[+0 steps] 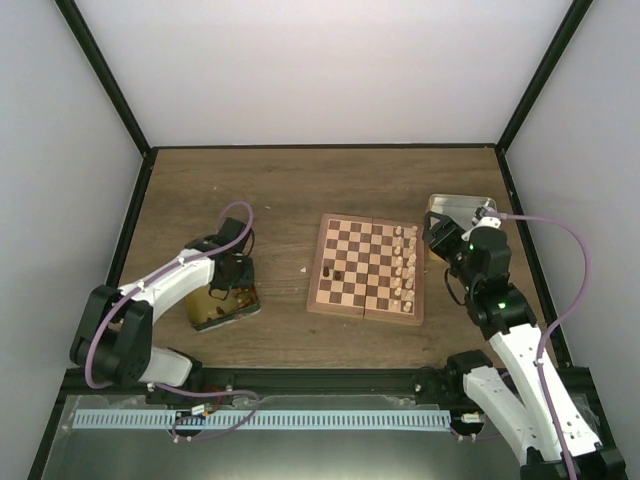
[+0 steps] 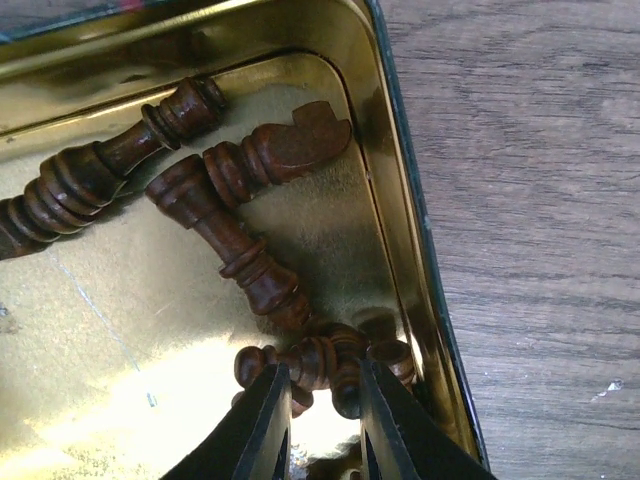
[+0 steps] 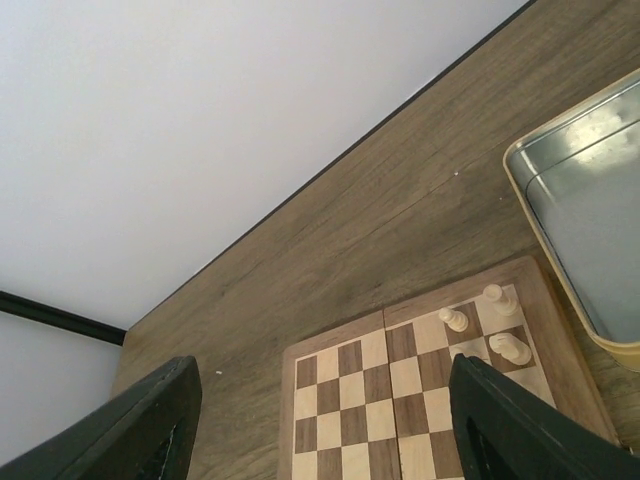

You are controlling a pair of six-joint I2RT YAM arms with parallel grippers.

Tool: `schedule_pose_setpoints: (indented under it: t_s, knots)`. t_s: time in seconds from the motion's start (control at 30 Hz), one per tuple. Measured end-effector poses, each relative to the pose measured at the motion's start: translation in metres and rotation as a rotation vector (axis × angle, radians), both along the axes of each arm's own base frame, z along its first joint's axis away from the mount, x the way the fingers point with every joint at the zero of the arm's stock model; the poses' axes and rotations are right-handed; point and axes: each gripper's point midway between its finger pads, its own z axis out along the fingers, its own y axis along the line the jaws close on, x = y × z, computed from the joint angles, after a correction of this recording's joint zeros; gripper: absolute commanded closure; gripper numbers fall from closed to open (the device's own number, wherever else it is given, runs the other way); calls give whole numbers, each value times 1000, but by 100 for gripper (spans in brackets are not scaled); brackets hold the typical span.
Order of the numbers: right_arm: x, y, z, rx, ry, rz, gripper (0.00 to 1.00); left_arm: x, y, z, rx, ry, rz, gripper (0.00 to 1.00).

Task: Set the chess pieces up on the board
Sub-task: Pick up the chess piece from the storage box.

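Although the board (image 1: 366, 268) on the table (image 1: 260, 190) already carries the cream pieces (image 1: 405, 265) in two files on its right side, you have only two dark pieces (image 1: 338, 274) standing on its left, and more lie in the gold tin (image 2: 400, 150). Your left gripper (image 2: 325, 420) is in that tin, narrowed around one dark chessman (image 2: 320, 365), pinching or not you cannot tell, while your right gripper (image 3: 330, 420) hangs spread wide, empty, above the board.

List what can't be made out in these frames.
- Top view: the left arm covers part of the gold tin; some contents hidden.
- Left wrist view: frame edges cut off the dark pieces; whether the left gripper touches one is unclear.
- Top view: cream pieces on the board too small to identify.
- Right wrist view: frame edge cuts off the silver tin.
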Motion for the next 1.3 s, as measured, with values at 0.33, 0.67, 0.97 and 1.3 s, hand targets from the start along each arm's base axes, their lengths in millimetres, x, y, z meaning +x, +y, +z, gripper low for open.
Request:
schedule_pose_setpoints:
  t_s: [0.33, 0.67, 0.97, 1.3]
  knots:
    - [-5, -6, -8, -14, 1, -23, 30, 0, -2, -8, 1, 22, -9, 77]
    - [-3, -6, 2, -53, -51, -9, 30, 0, 2, -11, 24, 28, -6, 96]
    - [-6, -3, 8, -85, -79, 20, 29, 2, 8, 37, 0, -105, 20, 96]
    - [-15, 24, 10, -81, -96, 190, 29, 5, -4, 77, -103, -182, 31, 96]
